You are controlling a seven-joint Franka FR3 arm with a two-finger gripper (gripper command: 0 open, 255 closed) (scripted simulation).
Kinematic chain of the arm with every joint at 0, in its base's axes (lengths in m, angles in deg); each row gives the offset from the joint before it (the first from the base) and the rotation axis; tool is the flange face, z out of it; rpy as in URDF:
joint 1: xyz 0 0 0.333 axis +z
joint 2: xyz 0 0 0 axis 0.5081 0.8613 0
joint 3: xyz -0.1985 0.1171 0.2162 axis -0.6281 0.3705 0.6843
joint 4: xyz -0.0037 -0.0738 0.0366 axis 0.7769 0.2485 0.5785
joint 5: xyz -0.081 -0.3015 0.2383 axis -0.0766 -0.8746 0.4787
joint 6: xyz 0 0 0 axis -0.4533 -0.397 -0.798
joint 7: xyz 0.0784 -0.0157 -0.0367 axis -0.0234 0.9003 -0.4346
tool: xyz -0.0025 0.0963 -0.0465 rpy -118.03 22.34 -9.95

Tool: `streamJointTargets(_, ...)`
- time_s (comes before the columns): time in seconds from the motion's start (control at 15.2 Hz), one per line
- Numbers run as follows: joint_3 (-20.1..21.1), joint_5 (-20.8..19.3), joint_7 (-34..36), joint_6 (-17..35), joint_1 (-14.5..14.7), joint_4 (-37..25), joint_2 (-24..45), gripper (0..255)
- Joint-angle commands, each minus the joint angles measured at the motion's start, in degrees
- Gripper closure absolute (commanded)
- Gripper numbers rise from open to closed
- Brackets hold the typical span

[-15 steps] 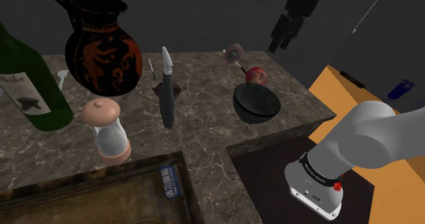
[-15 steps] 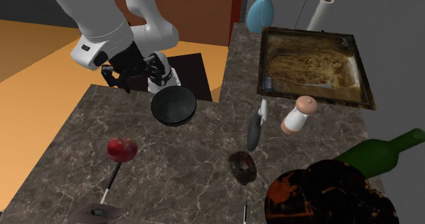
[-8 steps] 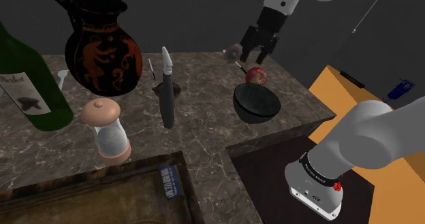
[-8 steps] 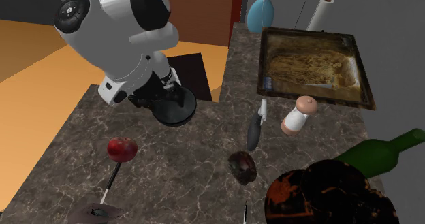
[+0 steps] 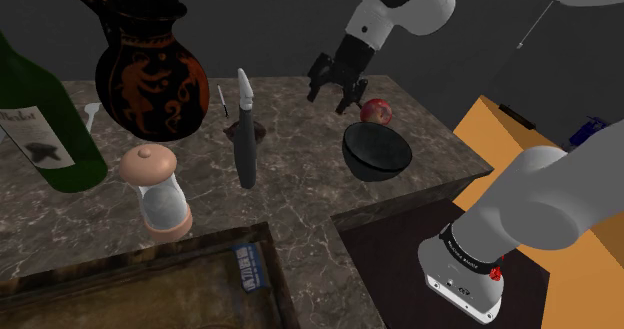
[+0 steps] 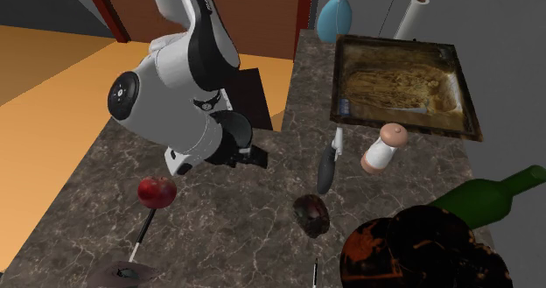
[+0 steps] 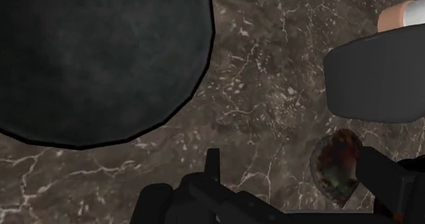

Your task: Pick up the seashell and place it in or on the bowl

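Dark brown mottled seashell (image 6: 311, 214) lies on the marbled counter (image 6: 229, 229). My black gripper (image 5: 331, 95) hangs by the black bowl (image 5: 377, 149), fingers apart, empty

Dim overall; counter (image 5: 300, 192) reads dark brown, its veins faintly pale; light soft and even, seemingly from above; bowl (image 5: 377, 149) carries a weak grey sheen along rim and inner wall. White arm (image 6: 171, 111) over the bowl is the brightest surface, greyer underneath; orange floor (image 6: 44, 76) beyond the bowl evenly lit. Edges crisp in every view; wrist view darkest, bowl nearly black.
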Motion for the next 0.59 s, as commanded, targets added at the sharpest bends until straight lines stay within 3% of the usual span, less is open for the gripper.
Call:
streamJointTargets(0.0,-0.17,4.4,0.54,2.43,0.66,-1.42,4.08,0)
streamJointTargets(0.53,0.8,23.57,0.91,10.13,3.17,-8.7,19.89,0)
